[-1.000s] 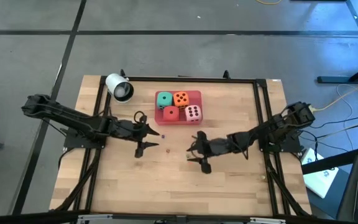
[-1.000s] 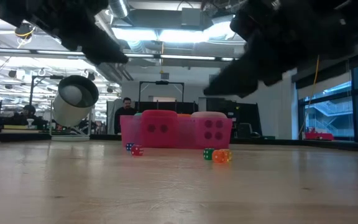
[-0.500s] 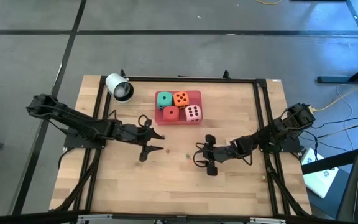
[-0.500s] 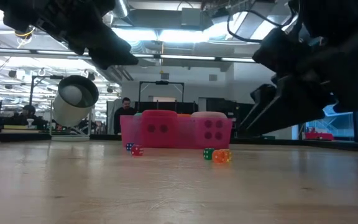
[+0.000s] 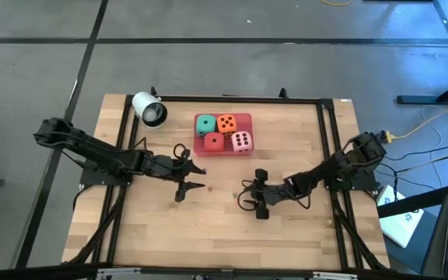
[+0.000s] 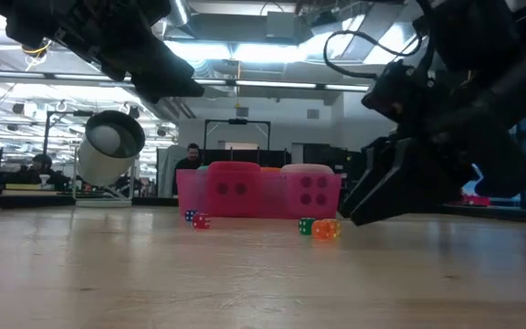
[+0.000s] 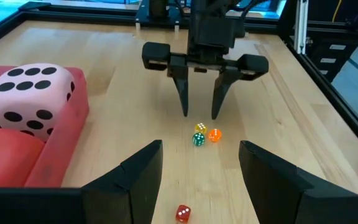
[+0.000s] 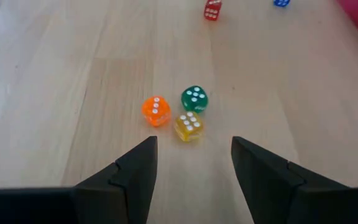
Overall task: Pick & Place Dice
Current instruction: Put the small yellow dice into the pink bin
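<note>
Dice sit in the pink tray while both claws hang empty

Dice first: I see all four big cubes packed together in the flat pink tray (image 5: 246, 119) at the far middle of the bench (image 5: 302, 225). The teal-green die (image 5: 205, 124) is at the far left of the tray, the orange die (image 5: 226, 123) at the far right, the red die (image 5: 213, 142) at the near left and the pale pink die (image 5: 241, 141) at the near right, each touching its neighbours.

Nearer to me than the tray, tiny coloured dice lie loose on the wood. My right wrist camera shows a tiny orange die (image 8: 156, 110), a tiny green die (image 8: 194, 98) and a tiny yellow die (image 8: 188, 126) clustered together, with a tiny red die (image 8: 212, 9) and a tiny blue die (image 8: 281, 2) farther off.

My right claw (image 5: 257, 194) hangs just over that cluster, right of centre, fingers parted and holding nothing. My left claw (image 5: 195, 177) hovers left of centre, near the tray's near-left corner, fingers likewise spread and empty, facing the right claw across the small dice.

A white cylinder (image 5: 149, 109) lies on its side near the far left corner of the bench.
</note>
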Robot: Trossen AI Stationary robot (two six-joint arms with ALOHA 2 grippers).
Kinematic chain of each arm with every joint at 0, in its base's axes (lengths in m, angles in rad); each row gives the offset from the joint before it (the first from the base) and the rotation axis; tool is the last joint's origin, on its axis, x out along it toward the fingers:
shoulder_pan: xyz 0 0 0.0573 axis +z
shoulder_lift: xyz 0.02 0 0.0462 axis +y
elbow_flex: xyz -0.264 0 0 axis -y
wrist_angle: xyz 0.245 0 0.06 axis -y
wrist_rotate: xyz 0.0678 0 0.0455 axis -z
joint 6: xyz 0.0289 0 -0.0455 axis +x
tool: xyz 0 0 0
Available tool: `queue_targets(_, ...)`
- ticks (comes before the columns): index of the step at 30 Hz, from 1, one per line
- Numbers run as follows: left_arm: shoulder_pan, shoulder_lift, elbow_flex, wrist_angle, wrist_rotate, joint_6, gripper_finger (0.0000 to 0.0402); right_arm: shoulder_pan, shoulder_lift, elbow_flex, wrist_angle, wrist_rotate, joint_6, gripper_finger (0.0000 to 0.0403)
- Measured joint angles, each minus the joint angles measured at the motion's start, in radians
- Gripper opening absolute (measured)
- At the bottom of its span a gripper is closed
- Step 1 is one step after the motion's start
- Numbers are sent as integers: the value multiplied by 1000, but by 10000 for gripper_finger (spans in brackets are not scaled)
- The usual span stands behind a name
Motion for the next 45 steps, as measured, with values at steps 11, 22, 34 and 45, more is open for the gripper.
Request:
queue_targets(11,0,0,0,2,-1,-1,210,-22,58,41,13,-19,-10,207)
queue_targets(22,0,0,0,0,0,-4,210,-38,74,53,17,-63,-26,207)
queue_targets(34,0,0,0,0,0,-3,210,-40,74,52,18,-67,-26,128)
queue_targets(45,0,0,0,0,0,-6,210,-40,74,52,18,-62,-23,46)
